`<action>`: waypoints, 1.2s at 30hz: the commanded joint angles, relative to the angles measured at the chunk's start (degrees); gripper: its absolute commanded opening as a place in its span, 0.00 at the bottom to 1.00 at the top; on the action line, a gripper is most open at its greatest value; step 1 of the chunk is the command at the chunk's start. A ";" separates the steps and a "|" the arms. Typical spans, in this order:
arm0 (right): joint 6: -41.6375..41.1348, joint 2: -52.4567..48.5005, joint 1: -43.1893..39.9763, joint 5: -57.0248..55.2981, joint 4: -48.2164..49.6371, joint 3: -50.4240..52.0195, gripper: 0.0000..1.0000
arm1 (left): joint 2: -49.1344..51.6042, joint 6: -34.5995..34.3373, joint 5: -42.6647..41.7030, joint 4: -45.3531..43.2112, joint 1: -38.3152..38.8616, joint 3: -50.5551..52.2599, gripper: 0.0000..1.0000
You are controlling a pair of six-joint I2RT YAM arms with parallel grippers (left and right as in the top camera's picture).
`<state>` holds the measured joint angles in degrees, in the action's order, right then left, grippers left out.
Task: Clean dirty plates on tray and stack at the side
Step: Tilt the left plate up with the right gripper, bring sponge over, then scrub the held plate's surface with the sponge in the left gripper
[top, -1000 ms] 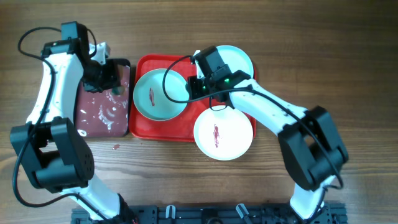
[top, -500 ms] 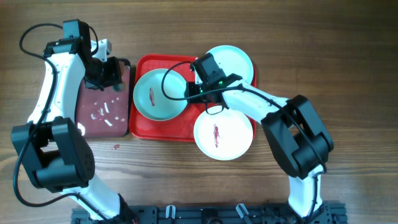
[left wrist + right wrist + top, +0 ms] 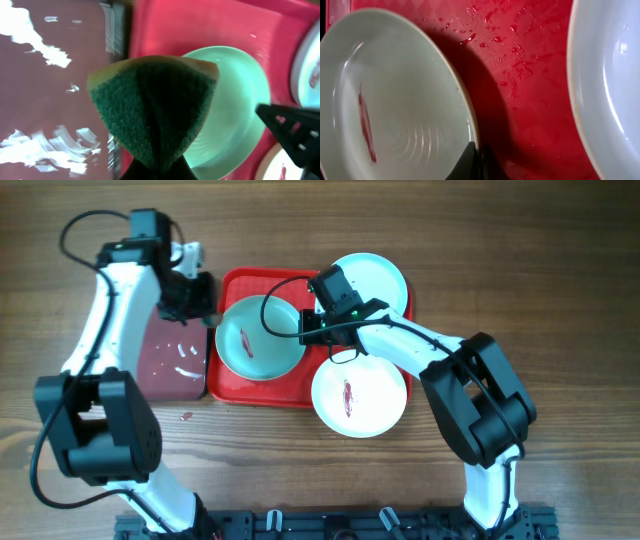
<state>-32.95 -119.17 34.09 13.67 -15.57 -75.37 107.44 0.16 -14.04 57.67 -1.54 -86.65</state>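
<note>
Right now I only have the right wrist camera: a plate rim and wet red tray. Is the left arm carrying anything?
Observer: Yes. The left claw is shut on a green sponge.
Operator: Where is it?
Observer: Overhead, it hovers at the red tray's left rim, between the maroon tray and the smeared plate that your right claw pinches.
Operator: Any other dirty plates?
Observer: A second plate, also smeared red, sits front right, overhanging the red tray onto the table.
</note>
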 commanded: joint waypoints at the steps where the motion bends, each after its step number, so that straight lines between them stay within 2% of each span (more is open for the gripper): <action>1: -0.50 -1.38 -0.09 -0.46 -0.59 0.07 0.04 | 0.33 0.85 -0.92 -1.38 4.00 0.44 0.04; 8: -5.77 -1.38 -1.42 -2.14 -0.35 0.07 0.04 | 3.91 -6.97 -0.90 -2.91 5.09 5.73 0.04; 13: -6.27 -1.38 -1.49 -2.27 0.33 0.07 0.04 | 4.35 -19.26 4.85 -6.71 7.23 10.84 0.04; 15: -6.29 -1.38 -1.49 -2.25 0.39 0.07 0.04 | 4.61 -23.21 5.88 -9.60 8.70 13.46 0.04; 19: -6.14 -1.38 -1.49 -2.19 0.76 0.07 0.04 | 5.75 -26.53 7.93 -18.40 11.98 18.38 0.04; 20: -5.66 -1.38 -1.49 -2.23 0.72 0.07 0.06 | 5.84 -27.80 8.76 -18.75 12.28 18.67 0.04; 22: -1.29 -1.31 -1.75 -1.27 0.52 -0.28 0.26 | 5.86 -29.44 10.38 -18.93 12.35 18.95 0.04; 24: 2.38 -1.31 -2.64 0.50 -0.59 -2.25 0.37 | 5.86 -29.44 10.54 -18.99 12.24 18.95 0.04; 29: 6.29 -1.38 -3.56 0.37 3.06 -4.46 0.44 | 5.86 -29.40 10.51 -18.97 12.24 18.95 0.04; 36: 9.14 -2.71 -2.75 -0.55 4.68 -4.44 0.43 | 5.84 -29.38 10.51 -19.08 12.24 18.95 0.04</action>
<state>-26.39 -119.35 30.83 13.47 -11.03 -78.81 111.11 -28.23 -5.85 38.74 10.46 -69.95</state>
